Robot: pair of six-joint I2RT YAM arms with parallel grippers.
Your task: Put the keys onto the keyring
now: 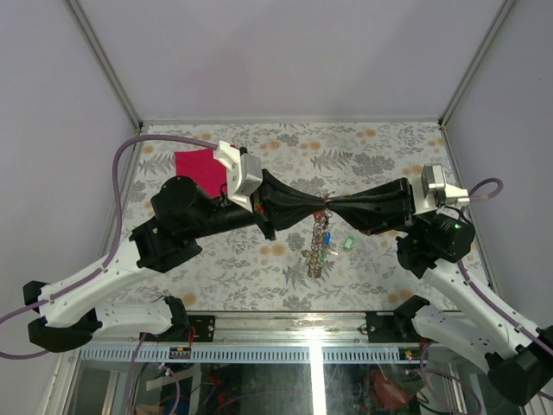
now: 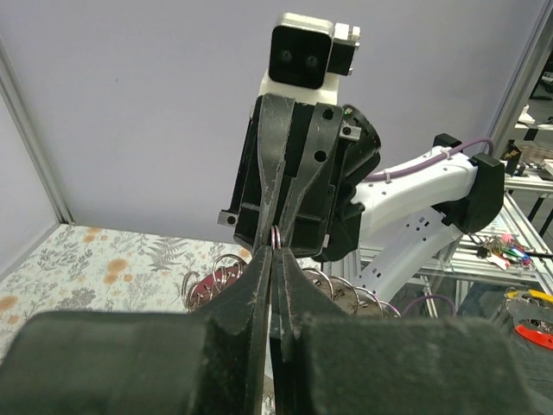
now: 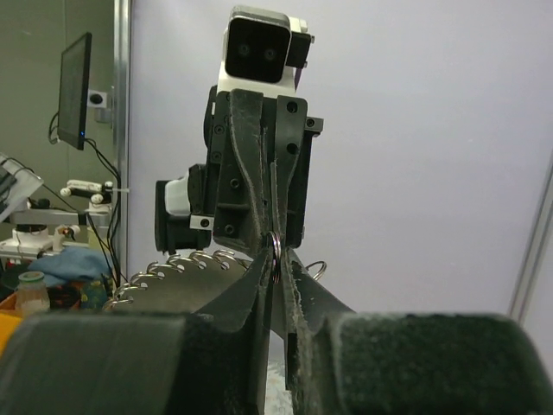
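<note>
My left gripper (image 1: 319,202) and right gripper (image 1: 333,204) meet tip to tip above the table's middle. Both are shut on the same small metal loop (image 2: 275,237), also in the right wrist view (image 3: 274,245). The loop seems to belong to the keyring's coiled edge. The grey keyring (image 3: 177,270) with its jagged loops hangs just under the fingertips, and shows in the left wrist view (image 2: 347,288) too. Keys with coloured heads lie on the table below the meeting point. One green-headed key (image 1: 349,243) lies apart on the table to the right.
A magenta cloth square (image 1: 200,169) lies at the back left, partly under the left arm. The flower-patterned table (image 1: 380,147) is walled by white panels at the back and both sides. The metal frame rail (image 1: 285,324) runs along the near edge.
</note>
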